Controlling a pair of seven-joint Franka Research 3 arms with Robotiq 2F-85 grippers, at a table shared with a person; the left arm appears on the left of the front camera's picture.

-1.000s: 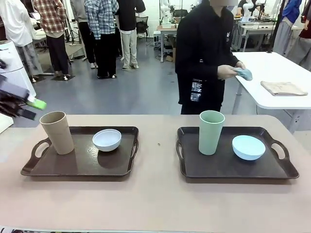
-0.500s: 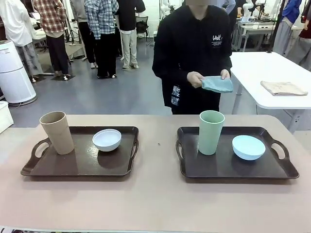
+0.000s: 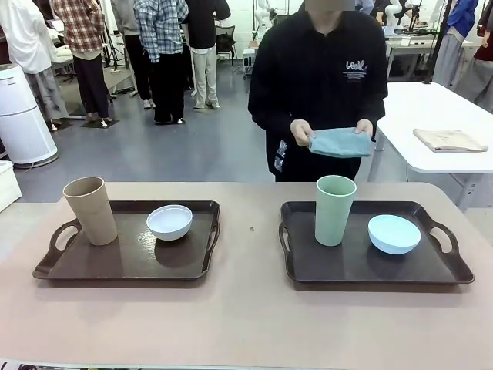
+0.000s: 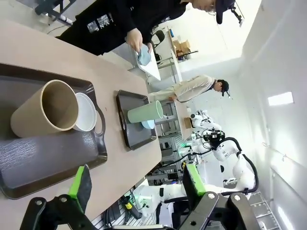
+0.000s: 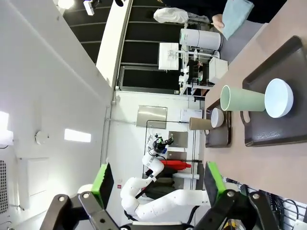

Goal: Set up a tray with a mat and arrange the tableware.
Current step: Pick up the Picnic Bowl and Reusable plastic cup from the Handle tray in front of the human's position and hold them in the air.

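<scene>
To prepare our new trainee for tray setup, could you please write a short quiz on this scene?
1. True or false: the pale green tumbler stands on the same tray as the white bowl.
2. What is the person holding? A) a folded teal cloth B) a spoon C) a plate
3. Which bowl shares the right tray with that tumbler?
Key: 1 false; 2 A; 3 the light blue bowl.

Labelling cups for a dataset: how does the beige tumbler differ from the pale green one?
The beige tumbler stands on the left tray, the pale green tumbler on the right tray. The beige tumbler has a white bowl beside it, the pale green tumbler a light blue bowl. Both stand mouth up.
</scene>
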